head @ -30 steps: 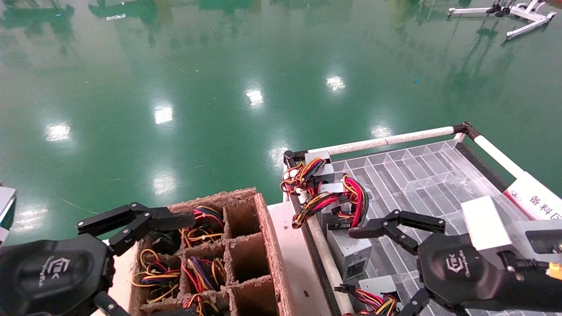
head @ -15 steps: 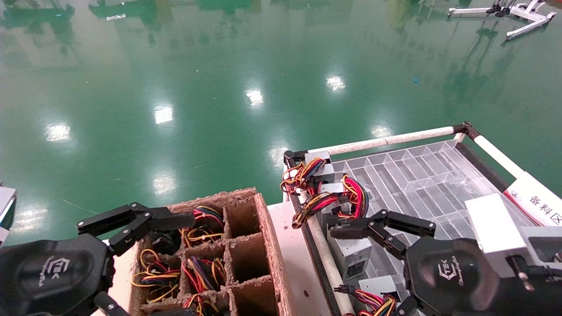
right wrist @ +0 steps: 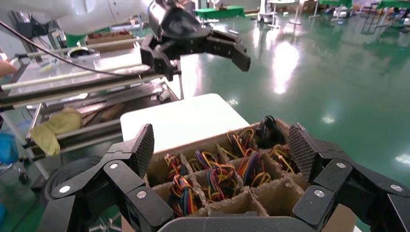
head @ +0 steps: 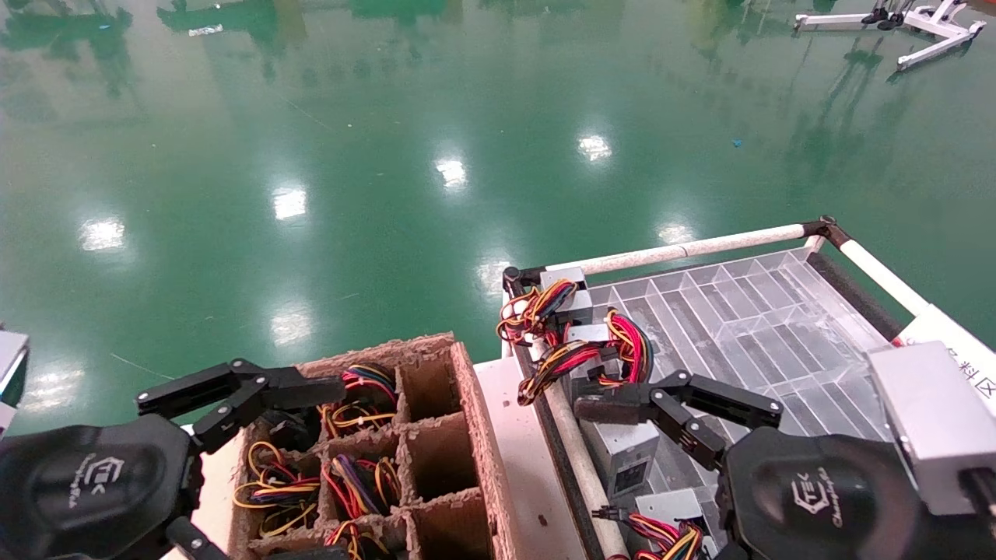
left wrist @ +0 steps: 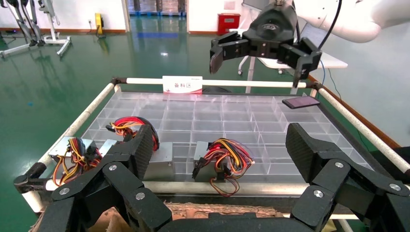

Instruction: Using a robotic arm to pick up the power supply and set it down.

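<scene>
Several silver-grey power supplies with red, yellow and black wires lie along the near-left edge of a clear compartment tray (head: 747, 327). The robotic arm's right gripper (head: 650, 478), with its grey wrist block, is open near one power supply (head: 618, 455) whose red wire bundle (head: 632, 350) curls beyond it. In the left wrist view that supply (left wrist: 162, 159) sits apart from the right gripper (left wrist: 258, 67). In its own view the right gripper (right wrist: 222, 145) holds nothing. The left gripper (head: 315, 470) stays open over a cardboard box (head: 467, 435).
The cardboard box (right wrist: 227, 203) has compartments, several filled with coloured wire bundles. White rails (head: 700, 247) frame the tray, with a labelled sign (left wrist: 182, 85) on its far side. A dark flat object (left wrist: 300, 102) lies on the tray. Green floor surrounds everything.
The right gripper has moved left toward the tray's edge and now is near the power supply, still open. The left gripper has not moved.
</scene>
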You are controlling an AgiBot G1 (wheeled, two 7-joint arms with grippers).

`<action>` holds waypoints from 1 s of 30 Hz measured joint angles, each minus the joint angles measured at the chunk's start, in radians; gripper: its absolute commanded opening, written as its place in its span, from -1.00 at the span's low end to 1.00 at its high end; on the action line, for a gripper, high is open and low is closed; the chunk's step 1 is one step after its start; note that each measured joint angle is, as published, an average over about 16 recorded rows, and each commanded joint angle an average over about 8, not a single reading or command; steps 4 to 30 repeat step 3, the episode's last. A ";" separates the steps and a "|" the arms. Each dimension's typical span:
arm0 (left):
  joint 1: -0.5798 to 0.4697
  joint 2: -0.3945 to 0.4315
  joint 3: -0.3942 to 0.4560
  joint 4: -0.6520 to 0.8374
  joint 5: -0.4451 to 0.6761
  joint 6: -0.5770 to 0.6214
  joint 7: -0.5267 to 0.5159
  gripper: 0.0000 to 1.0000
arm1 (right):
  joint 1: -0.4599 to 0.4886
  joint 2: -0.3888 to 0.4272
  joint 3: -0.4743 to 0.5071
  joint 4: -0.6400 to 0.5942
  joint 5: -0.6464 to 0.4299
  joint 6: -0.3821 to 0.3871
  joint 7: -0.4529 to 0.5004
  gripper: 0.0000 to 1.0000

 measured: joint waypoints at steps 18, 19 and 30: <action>0.000 0.000 0.000 0.000 0.000 0.000 0.000 1.00 | -0.020 -0.002 0.027 0.014 -0.001 0.002 0.012 1.00; 0.000 0.000 0.000 0.000 0.000 0.000 0.000 1.00 | -0.020 -0.002 0.027 0.014 -0.001 0.002 0.012 1.00; 0.000 0.000 0.000 0.000 0.000 0.000 0.000 1.00 | -0.020 -0.002 0.027 0.014 -0.001 0.002 0.012 1.00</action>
